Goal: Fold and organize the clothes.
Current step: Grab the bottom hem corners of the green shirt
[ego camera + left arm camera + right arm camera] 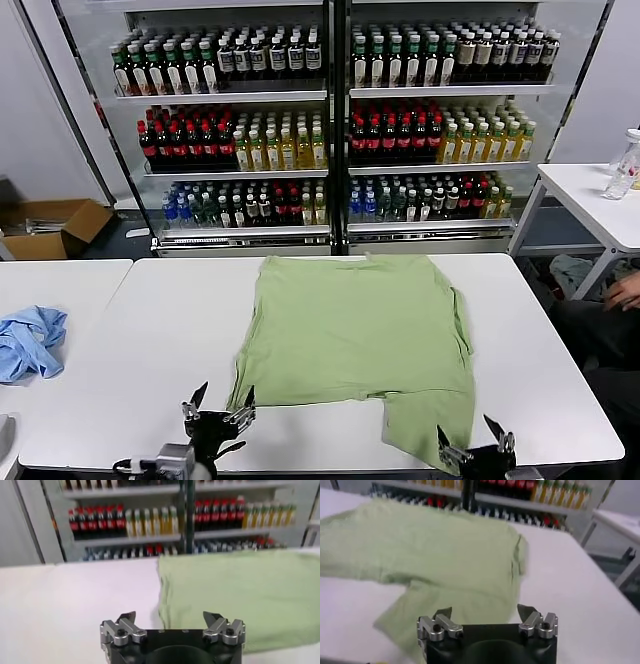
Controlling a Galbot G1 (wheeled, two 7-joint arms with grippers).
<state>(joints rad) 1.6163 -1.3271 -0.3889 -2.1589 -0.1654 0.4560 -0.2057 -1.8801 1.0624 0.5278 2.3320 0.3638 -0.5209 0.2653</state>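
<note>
2 black metal hands, left hand and right hand, both released, at near counter edge | 1 light green soft cotton T-shirt flat, mid white counter | 1 crumpled light blue garment on the neighbouring counter

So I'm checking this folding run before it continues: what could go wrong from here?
1. The light green cotton T-shirt has one flap lying towards the table's near edge beside the open right tool; a pull could drag it off.
2. The open left tool sits at the shirt's near left corner and might pinch only one layer.
</note>
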